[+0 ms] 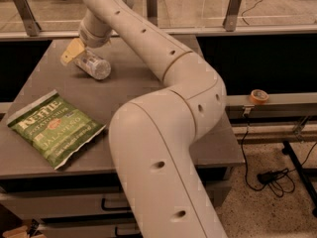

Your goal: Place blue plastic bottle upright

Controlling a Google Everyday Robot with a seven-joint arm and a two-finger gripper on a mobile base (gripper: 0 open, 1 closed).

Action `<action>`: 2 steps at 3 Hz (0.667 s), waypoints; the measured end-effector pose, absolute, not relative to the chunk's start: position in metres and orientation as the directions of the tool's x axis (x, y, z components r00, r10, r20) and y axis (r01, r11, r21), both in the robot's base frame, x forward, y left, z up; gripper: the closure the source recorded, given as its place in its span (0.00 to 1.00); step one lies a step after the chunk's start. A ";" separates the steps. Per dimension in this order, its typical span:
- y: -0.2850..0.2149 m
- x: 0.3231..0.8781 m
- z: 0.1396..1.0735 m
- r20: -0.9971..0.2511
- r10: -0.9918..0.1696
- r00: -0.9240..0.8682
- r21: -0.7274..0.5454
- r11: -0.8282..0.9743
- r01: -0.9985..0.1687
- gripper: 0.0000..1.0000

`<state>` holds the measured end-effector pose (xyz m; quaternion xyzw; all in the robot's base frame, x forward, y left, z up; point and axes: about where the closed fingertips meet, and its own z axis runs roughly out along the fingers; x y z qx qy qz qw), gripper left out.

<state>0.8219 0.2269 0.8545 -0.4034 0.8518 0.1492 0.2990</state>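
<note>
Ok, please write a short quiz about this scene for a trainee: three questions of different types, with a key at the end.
1. True or false: the small clear plastic bottle lies on its side on the grey table.
2. Fill in: the flat green chip bag lies ___ to the camera than the bottle.
3. Choose: the gripper is (A) beside the bottle's left end, at the far side of the table, (B) above the green bag, (C) off the table, down by the floor.

Key: 1 true; 2 nearer; 3 A.
</note>
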 end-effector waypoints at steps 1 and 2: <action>0.236 0.816 0.850 -0.582 -0.646 -0.494 -0.006 0.611 -0.791 0.00; 0.241 0.810 0.846 -0.532 -0.688 -0.494 -0.032 0.599 -0.800 0.00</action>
